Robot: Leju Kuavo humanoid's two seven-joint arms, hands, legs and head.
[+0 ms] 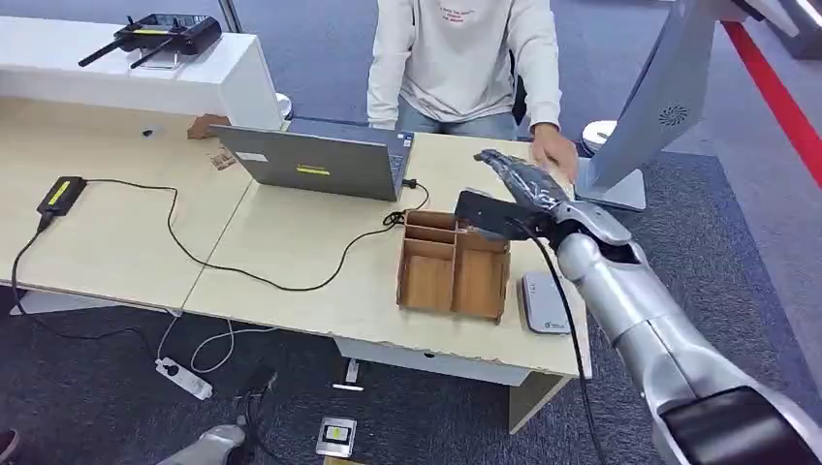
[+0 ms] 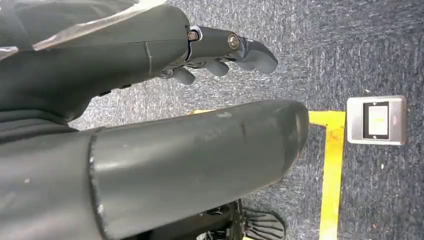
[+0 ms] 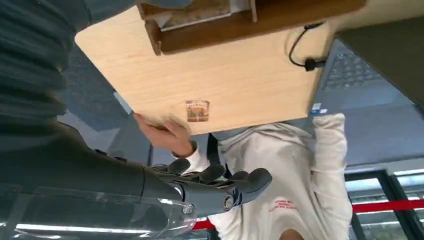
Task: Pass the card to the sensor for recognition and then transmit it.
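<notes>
Lying flat on the desk (image 3: 240, 85), a small brown card (image 3: 197, 111).

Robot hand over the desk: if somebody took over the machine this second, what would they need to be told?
Right robot hand: stretched over the far side of the desk, fingers apart, holding nothing.
Left robot hand: hanging over the carpet, holding nothing.
Card: a small brown piece lying flat on the desk, close to the person's hand.
Sensor: the white box at the near edge, beside the wooden tray.
Done: the card seems delivered; whether it was scanned cannot be told.
Left: probably pulling the right arm back.
</notes>
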